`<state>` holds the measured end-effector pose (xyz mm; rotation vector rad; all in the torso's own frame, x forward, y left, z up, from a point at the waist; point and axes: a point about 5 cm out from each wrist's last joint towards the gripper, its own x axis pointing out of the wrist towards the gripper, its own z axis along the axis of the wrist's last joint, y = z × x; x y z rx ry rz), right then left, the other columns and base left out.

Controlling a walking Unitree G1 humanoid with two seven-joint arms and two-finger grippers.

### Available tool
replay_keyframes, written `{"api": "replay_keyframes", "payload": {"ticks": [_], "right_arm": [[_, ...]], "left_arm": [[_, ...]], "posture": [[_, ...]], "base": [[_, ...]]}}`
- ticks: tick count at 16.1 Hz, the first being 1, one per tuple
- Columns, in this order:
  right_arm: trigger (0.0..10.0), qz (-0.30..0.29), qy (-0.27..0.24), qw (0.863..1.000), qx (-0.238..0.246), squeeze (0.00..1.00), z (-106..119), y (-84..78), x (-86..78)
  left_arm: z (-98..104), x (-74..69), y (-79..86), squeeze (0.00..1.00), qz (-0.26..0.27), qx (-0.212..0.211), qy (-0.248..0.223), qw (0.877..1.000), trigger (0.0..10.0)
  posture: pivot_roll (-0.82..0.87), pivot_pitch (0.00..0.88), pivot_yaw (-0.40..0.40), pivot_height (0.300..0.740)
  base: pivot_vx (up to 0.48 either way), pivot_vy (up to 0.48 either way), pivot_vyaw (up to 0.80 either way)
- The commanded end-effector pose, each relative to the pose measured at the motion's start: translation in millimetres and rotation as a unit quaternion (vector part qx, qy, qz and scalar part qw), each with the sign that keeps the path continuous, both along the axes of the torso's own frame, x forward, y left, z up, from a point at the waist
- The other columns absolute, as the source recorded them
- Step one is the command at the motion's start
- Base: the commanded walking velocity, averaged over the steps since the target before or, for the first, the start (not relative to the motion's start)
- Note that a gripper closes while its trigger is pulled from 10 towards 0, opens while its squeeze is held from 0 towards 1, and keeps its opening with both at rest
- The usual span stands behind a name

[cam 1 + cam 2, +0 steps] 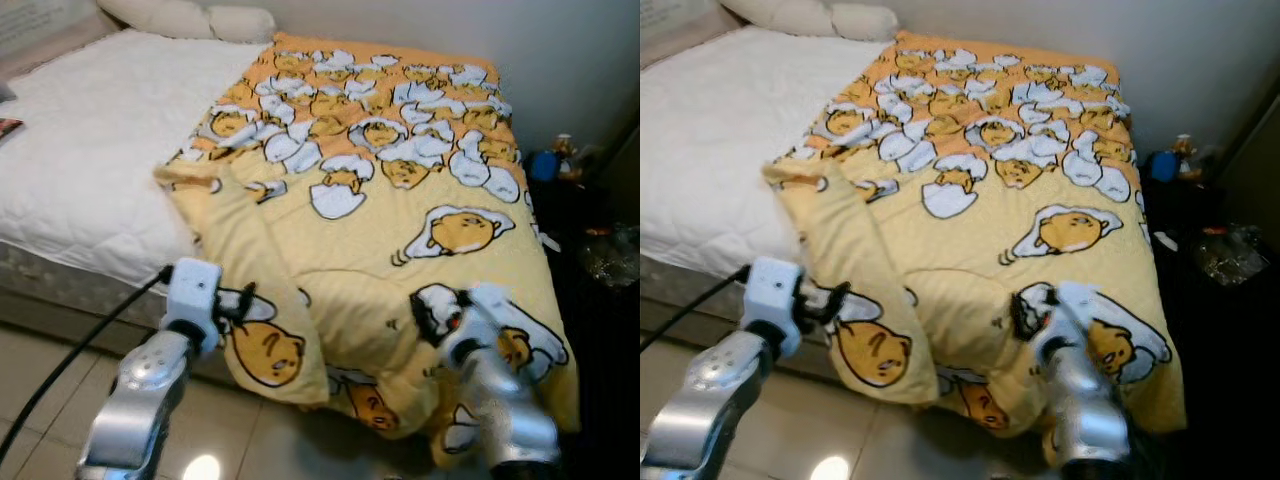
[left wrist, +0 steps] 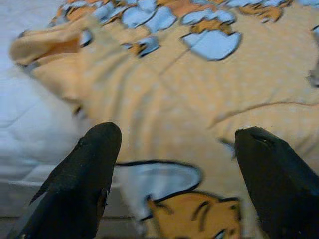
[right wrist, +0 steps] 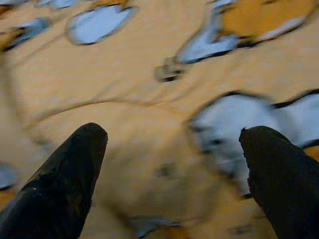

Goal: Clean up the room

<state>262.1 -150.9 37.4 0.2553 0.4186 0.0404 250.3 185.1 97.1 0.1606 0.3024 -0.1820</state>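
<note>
Far left: white quilted mattress [image 1: 90, 150], stitched in a diamond pattern, matte and bare, with two cream pillows [image 1: 190, 18] at the head against the wall. Below it, glossy pale floor tiles [image 1: 230, 440] catching a lamp glare.

Left gripper [image 2: 169, 164] spread wide, both black fingers apart with nothing between them, poised at the foot edge just beside the overhanging flap of the yellow cartoon-egg blanket [image 1: 380, 200]. Flap doubled back on itself here, a thick soft ridge running from the foot edge up toward the mattress's middle.

Blanket's long axis from foot to headboard, straight away from both arms; cloth covering only the robot's right half of the bed, rumpled and drooping over the near corner toward the floor. Thin, limp fleecy fabric, faintly dotted, likely to fold and slide rather than hold shape.

Right gripper [image 3: 169, 164] likewise gaping and empty, hovering close over the blanket's near-right hem, above a white-and-orange egg print. Both arms about equally near the hem; judged next: pinching the foot edge on each side to spread the cover leftward.

Far right: dark bedside clutter [image 1: 590, 230], blue and shiny bits, too dim to name.
</note>
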Motion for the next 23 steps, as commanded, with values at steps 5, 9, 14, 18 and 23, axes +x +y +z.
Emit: {"api": "replay_keyframes", "payload": {"ticks": [5,9,14,18,23], "right_arm": [[10.0,-0.007,-0.003,1.000,-0.009,1.00,4.1,-7.8,3.1],[10.0,-0.003,-0.011,1.000,-0.014,1.00,7.9,-6.9,1.9],[10.0,0.007,-0.018,0.999,-0.035,1.00,10.1,-7.0,3.6],[10.0,0.033,-0.033,0.997,-0.059,1.00,15.7,-2.4,8.1],[10.0,0.060,-0.046,0.996,-0.056,1.00,20.5,3.1,14.7]], "left_arm": [[2.3,-1.2,-3.8,0.18,-0.001,-0.004,0.002,1.000,10.0],[0.1,-0.9,-1.3,0.18,0.000,-0.002,0.008,1.000,10.0],[1.0,3.5,1.0,0.18,0.002,-0.002,0.009,1.000,10.0],[1.5,8.2,-1.2,0.18,-0.001,-0.006,0.008,1.000,10.0],[2.1,13.7,-1.9,0.18,-0.004,-0.002,0.002,1.000,10.0]], "posture": [[0.00,0.000,-0.024,0.740],[-0.02,0.000,-0.014,0.740],[-0.05,0.000,0.003,0.740],[-0.05,0.000,0.005,0.740],[-0.04,0.000,-0.014,0.740]], "base": [[0.000,0.366,-0.62],[0.000,0.389,-0.62],[0.000,0.388,-0.55],[0.000,0.390,0.00],[0.000,0.382,0.00]]}}
